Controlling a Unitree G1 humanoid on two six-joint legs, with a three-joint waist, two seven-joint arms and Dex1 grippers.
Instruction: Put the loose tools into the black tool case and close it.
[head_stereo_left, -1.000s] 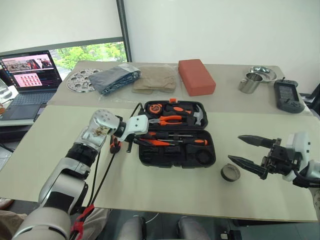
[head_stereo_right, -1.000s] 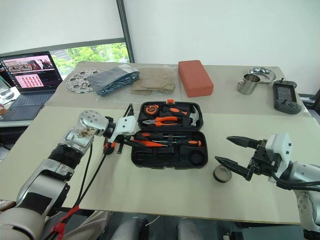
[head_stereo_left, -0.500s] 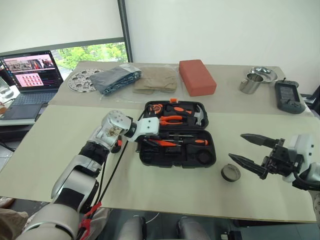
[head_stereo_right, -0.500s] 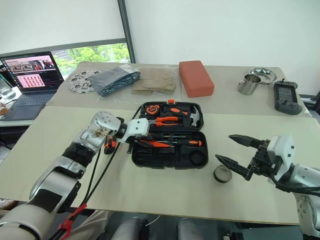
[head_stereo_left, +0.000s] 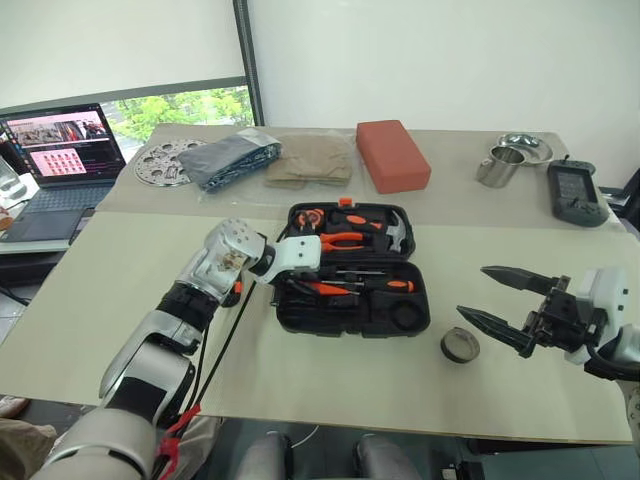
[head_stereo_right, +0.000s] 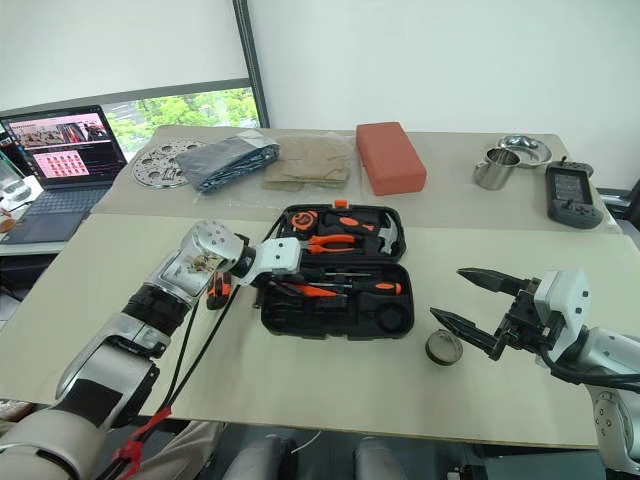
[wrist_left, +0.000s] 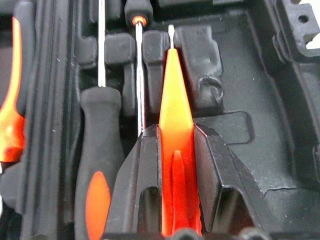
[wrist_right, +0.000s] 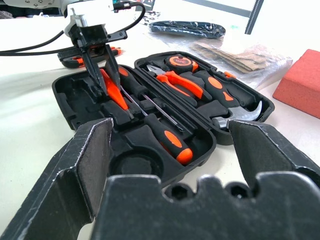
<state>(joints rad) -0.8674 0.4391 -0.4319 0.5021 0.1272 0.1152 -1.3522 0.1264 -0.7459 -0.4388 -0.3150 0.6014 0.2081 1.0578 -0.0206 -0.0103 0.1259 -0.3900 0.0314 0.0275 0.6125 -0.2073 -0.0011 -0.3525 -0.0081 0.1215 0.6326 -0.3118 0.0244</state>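
Since one second ago, the left arm has reached further to the right, so the left gripper (head_stereo_left: 291, 276) is now over the near-left part of the black tool case (head_stereo_left: 352, 314) instead of beside its left edge. This case lies open on the table (head_stereo_left: 90, 300), with its lid half behind holding the pliers (head_stereo_left: 338, 239) and hammer (head_stereo_left: 397, 235). Two screwdrivers (head_stereo_left: 385, 284) already lie in the front half.

The left gripper is clenched on the small thin orange tool (wrist_left: 174, 100), whose tip points into the moulded slots just beside a screwdriver shaft. I think the risk is here: if the tool is let go while tilted or not over its own slot, it can rest on the ribs and later stop the lid from closing.

The right gripper (head_stereo_left: 502, 304) hangs with its jaws wide apart and empty, just beside the dark tape roll (head_stereo_left: 460, 346), which lies on the table near the case's right corner. A careless approach could push the roll away.

Another orange-and-black tool (head_stereo_right: 215, 290) lies on the table under the left wrist.
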